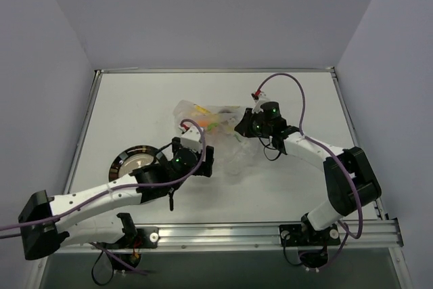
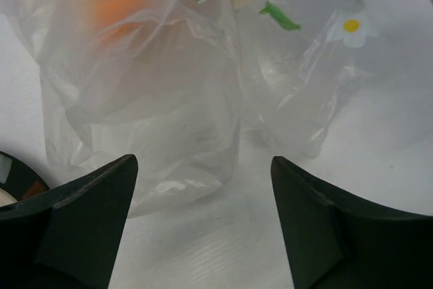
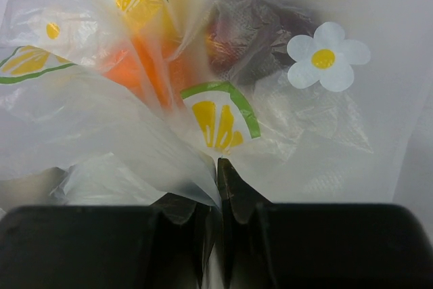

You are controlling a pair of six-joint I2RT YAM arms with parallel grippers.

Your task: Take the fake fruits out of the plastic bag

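The plastic bag (image 2: 155, 120) lies just ahead of the left gripper (image 2: 203, 167).

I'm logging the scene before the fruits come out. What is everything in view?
bag: one, clear with yellow and green prints, mid-table
fruits: two certain, one orange and one dark red, inside the bag; a yellowish blur may be a third
plate: one, black-rimmed, on the table left of the bag
table: one, white
cables: two, purple, one along each arm
arms: two, white and black, based at the near edge
left tool: open, empty, facing the bag
right tool: shut on the bag's film
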